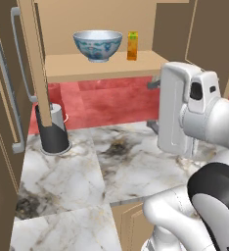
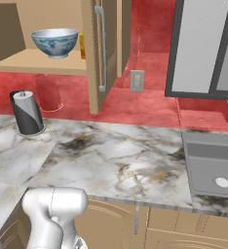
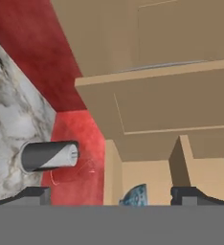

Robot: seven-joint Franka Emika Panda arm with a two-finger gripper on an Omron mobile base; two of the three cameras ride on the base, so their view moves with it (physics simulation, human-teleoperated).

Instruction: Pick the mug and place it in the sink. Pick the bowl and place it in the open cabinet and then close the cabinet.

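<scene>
The bowl [image 1: 97, 45] sits back from the cabinet [image 1: 106, 66] shelf's front edge, doors open. The hand [image 3: 111, 195] is empty, fingers apart, below the shelf.

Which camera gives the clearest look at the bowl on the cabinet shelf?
The left base view: the bowl sits whole and near on the shelf. The right base view shows it smaller, at the picture's upper left; the hand view catches only a patterned sliver at its bottom.
</scene>
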